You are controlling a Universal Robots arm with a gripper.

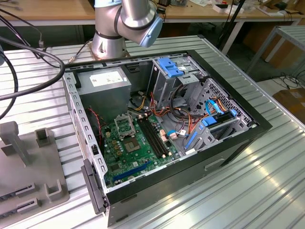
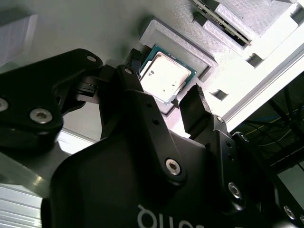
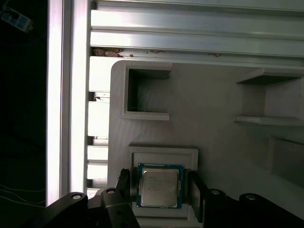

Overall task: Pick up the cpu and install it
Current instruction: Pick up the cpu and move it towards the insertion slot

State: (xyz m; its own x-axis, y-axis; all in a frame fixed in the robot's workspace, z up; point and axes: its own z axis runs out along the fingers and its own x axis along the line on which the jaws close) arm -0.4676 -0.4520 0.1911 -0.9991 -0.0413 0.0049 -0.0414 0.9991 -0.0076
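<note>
The cpu [image 3: 159,186] is a flat square chip with a pale metal face and a green rim. It lies in a shallow square recess of a grey holder block [image 3: 204,99]. In both wrist views my gripper [image 3: 159,187] is open around it, one black finger [image 3: 194,191] on each side with a small gap to the chip's edges. The second wrist view has the cpu [image 2: 164,76] between the gripper's [image 2: 164,80] fingertips [image 2: 192,107], still seated in the holder [image 2: 95,28]. In the exterior view, the metal-framed socket [image 1: 125,125] sits on the green motherboard [image 1: 138,155].
The open computer case [image 1: 248,129] lies on a ribbed aluminium table [image 1: 238,191], with a power supply [image 1: 105,88], drive cages and cable bundles [image 1: 190,119] inside. A grey fixture tray [image 1: 28,186] stands at the exterior view's left. The arm's base [image 1: 107,40] is behind the case.
</note>
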